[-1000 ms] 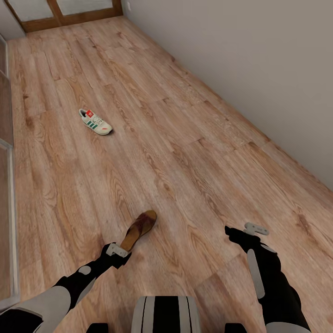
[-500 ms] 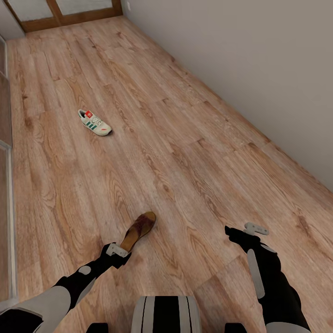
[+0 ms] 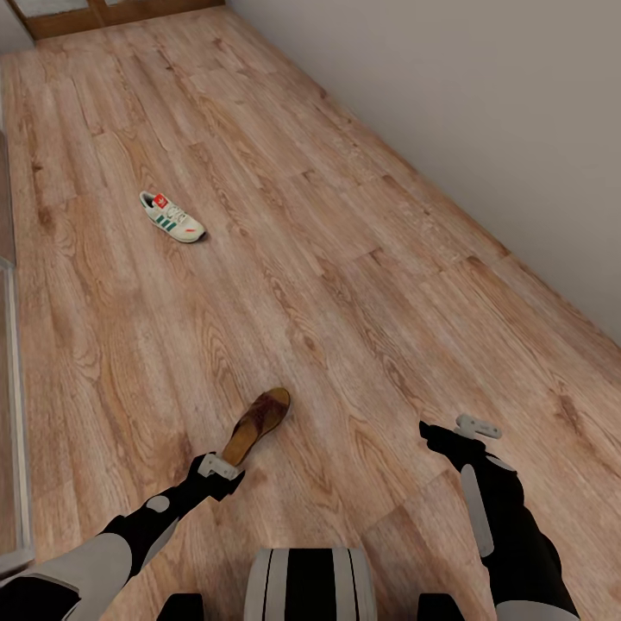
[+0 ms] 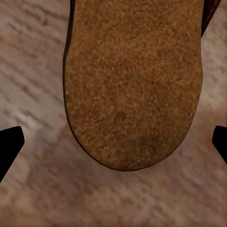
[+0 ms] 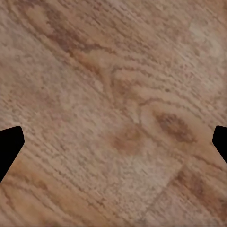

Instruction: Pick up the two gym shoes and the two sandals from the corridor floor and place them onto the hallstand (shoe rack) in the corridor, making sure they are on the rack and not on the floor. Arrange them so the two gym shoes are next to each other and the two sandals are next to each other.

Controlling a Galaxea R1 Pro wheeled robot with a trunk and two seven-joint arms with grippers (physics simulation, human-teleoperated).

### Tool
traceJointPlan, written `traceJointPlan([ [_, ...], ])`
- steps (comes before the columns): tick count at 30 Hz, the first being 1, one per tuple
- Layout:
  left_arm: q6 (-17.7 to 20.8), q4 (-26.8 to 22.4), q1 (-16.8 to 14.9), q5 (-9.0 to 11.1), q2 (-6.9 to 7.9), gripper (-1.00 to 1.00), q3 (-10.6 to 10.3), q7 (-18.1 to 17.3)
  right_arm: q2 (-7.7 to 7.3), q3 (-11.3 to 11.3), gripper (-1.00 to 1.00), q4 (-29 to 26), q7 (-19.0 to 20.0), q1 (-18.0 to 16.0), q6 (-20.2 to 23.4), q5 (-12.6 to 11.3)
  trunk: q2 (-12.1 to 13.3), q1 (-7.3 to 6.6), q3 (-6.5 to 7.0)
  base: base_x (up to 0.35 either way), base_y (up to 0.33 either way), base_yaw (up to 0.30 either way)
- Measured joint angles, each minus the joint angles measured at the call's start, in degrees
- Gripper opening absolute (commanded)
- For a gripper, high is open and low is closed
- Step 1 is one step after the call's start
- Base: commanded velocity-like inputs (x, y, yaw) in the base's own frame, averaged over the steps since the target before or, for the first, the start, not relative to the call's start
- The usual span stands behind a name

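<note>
One brown sandal (image 3: 256, 423) lies on the corridor floor (image 3: 345, 285) just ahead of my left gripper (image 3: 220, 470). In the left wrist view its tan heel end (image 4: 132, 80) sits between and slightly beyond the spread fingertips (image 4: 9, 146), so that gripper (image 4: 113, 144) is open with nothing held. Farther off to the left rests one white gym shoe (image 3: 172, 216) with green stripes. My right gripper (image 3: 461, 431) hovers over bare planks; its wrist view has the gripper (image 5: 113, 144) open above wood grain. The hallstand is out of view.
A plain grey wall (image 3: 483, 103) runs along the right side of the corridor. A glass-fronted panel (image 3: 9, 414) lines the left edge, and a wooden door frame (image 3: 112, 10) closes the far end.
The whole picture has shifted slightly, so the camera has moved; the shoe and sandal sit a little higher in view. Both arms keep the same pose.
</note>
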Motion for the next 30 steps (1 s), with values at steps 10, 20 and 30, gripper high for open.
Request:
traceJointPlan([
  [10, 0.0, 0.0, 0.0, -0.1, 0.0, 1.0, 0.0, 0.0, 0.0, 0.0, 1.0, 0.0, 0.0, 0.0, 0.0, 0.0, 0.0, 0.0, -0.01, 0.0, 0.0, 0.0],
  [20, 0.0, 0.0, 0.0, -0.1, 0.0, 1.0, -0.1, 0.0, 0.0, 0.0, 1.0, 0.0, 0.0, 0.0, 0.0, 0.0, 0.0, -0.02, -0.01, 0.082, -0.03, 0.0],
  [30, -0.1, 0.0, 0.0, -0.1, 0.0, 1.0, -0.1, 0.0, 0.0, 0.0, 1.0, 0.0, 0.0, 0.0, 0.0, 0.0, 0.0, 0.0, -0.01, 0.033, -0.015, 0.0],
])
